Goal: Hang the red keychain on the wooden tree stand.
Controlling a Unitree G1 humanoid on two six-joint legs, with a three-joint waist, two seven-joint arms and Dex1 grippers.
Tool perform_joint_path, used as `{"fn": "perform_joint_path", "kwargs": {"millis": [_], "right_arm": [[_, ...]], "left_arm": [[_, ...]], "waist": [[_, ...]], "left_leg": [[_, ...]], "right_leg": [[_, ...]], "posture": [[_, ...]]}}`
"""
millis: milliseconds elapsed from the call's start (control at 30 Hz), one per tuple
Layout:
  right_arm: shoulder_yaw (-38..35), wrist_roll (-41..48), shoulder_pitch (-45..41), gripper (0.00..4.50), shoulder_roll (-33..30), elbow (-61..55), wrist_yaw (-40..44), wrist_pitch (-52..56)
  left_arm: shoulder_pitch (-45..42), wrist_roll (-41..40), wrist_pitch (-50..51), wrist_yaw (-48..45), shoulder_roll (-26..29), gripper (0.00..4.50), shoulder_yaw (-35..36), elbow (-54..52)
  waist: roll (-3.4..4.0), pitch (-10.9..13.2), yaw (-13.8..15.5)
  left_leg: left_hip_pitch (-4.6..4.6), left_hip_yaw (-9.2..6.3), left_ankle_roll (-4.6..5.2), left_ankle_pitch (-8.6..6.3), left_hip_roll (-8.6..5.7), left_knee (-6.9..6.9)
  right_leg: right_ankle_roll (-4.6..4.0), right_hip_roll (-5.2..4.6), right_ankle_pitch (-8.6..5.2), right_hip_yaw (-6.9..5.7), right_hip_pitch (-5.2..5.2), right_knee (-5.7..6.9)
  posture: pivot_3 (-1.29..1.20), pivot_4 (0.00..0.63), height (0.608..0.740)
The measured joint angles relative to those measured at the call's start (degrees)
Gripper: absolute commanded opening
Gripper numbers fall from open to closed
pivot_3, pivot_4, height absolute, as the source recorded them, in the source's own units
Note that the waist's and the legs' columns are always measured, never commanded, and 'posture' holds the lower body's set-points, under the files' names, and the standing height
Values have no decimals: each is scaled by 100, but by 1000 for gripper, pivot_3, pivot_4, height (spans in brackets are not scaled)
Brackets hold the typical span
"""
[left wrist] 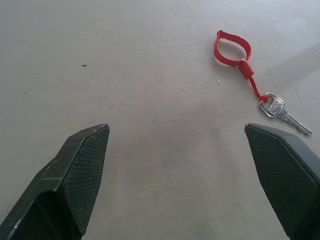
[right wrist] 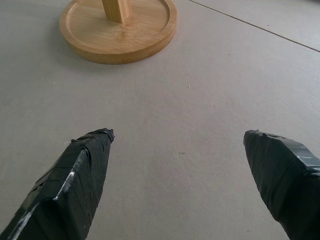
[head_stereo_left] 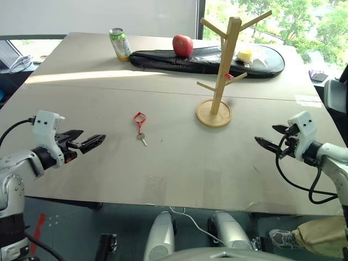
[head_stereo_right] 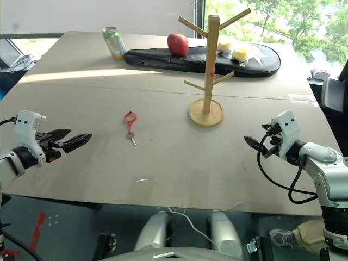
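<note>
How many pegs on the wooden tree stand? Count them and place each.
4 on the wooden tree stand: upper left, upper right, lower left, lower right. Others may hide behind it.

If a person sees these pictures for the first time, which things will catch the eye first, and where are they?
The red keychain lies flat on the grey table, alone near the middle, with its silver key toward the robot. To its right the wooden tree stand rises upright, and behind it a red apple rests on a long black bag. The left gripper and right gripper hover open at the two sides, empty.
</note>
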Motion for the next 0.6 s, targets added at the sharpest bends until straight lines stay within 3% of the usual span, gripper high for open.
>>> {"fn": "perform_joint_path", "kwargs": {"millis": [67,233,400,600], "right_arm": [[-9,25,14,4500,0,-25,1,21],[437,993,-341,4500,219,-1211,312,523],[664,1381,-1017,4500,140,-1396,522,737],[882,1645,-1625,4500,113,-1340,676,876]], "left_arm": [[-48,-3,52,105,-57,4456,2,-20],[-839,-232,1075,1870,-1720,4456,-531,-1474],[-1425,-77,1489,3104,-2671,4456,-898,-2030],[-1473,593,1562,4201,-3265,4456,-1382,-2084]], "waist": [[1,1,1],[7,9,42],[7,9,16],[5,9,19]], "left_leg": [[0,0,0,0,0,0],[-13,-12,0,0,-3,19],[-6,-17,0,0,-3,19],[-8,-20,0,1,-4,20]], "right_leg": [[0,0,0,0,0,-1],[5,-1,3,-6,6,3],[4,4,3,-7,9,4],[3,3,3,-9,9,3]], "posture": [[0,150,740],[0,150,740],[0,150,740],[0,150,740]]}}
